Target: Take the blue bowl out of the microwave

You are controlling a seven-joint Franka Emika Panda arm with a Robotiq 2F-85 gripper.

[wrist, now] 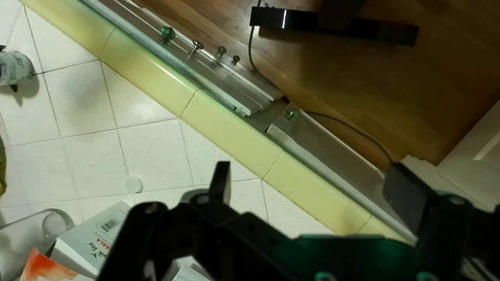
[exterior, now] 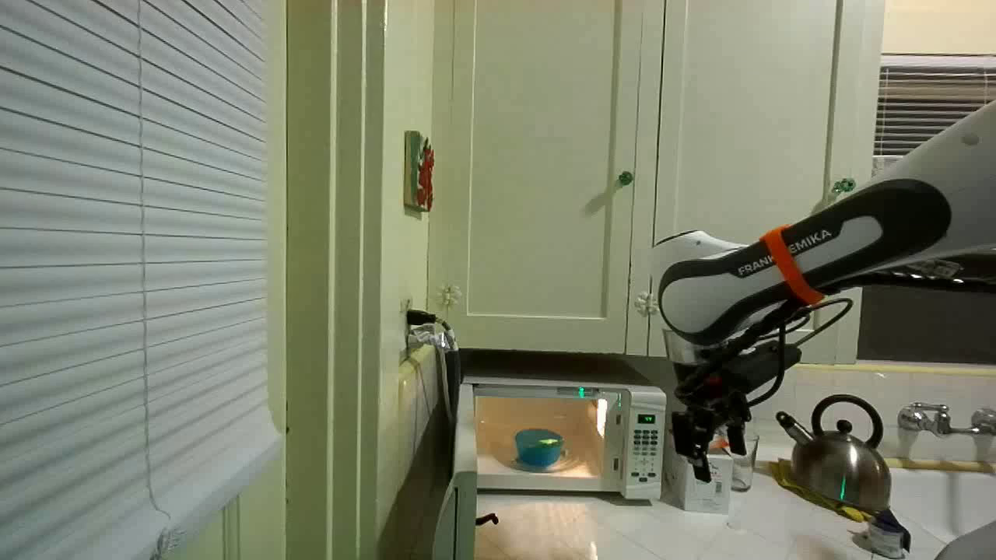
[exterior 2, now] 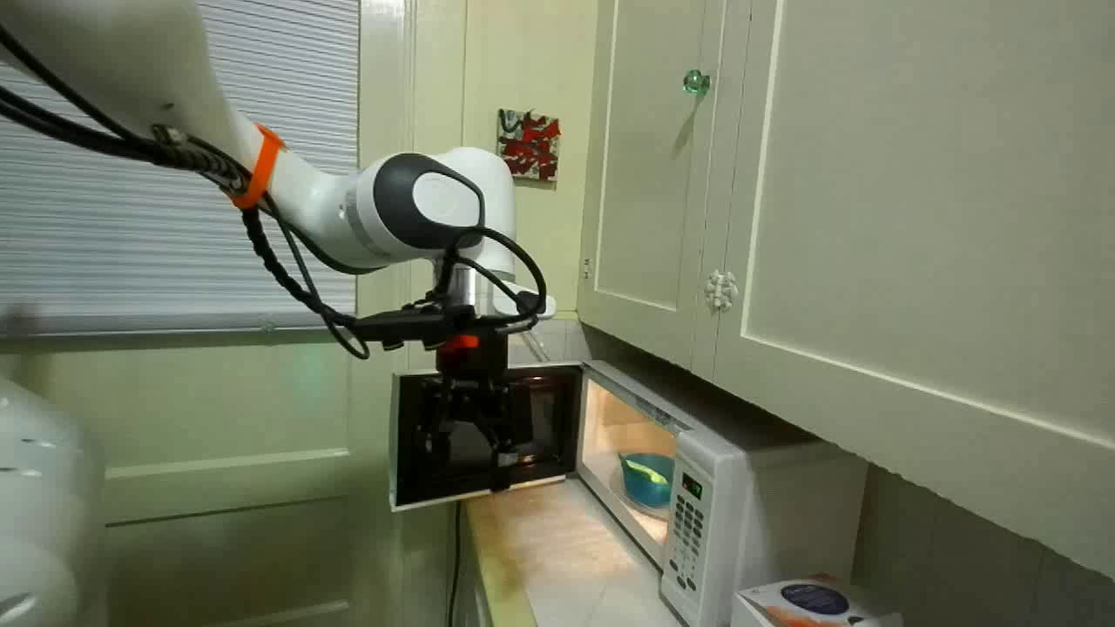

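the blue bowl (exterior: 538, 449) sits upright inside the microwave (exterior: 556, 484), on a round plate (exterior 2: 624, 496), with something yellow-green (exterior 2: 646, 473) in it; the microwave is lit warm within, and its door (exterior 2: 557, 409) stands wide open on the left; the gripper (wrist: 314, 187) hangs outside, well apart from the bowl, its fingers (wrist: 222, 183) spread with a broad gap between them; in the wrist view the tiled counter (wrist: 90, 101), its yellow edge (wrist: 230, 136) and the wood floor (wrist: 332, 78) show below; right of the microwave stand a white box (exterior: 706, 486) and, just beside it, a drinking glass (exterior: 745, 467); farther right is a metal kettle (exterior: 840, 470) by a yellow cloth (exterior: 795, 490).
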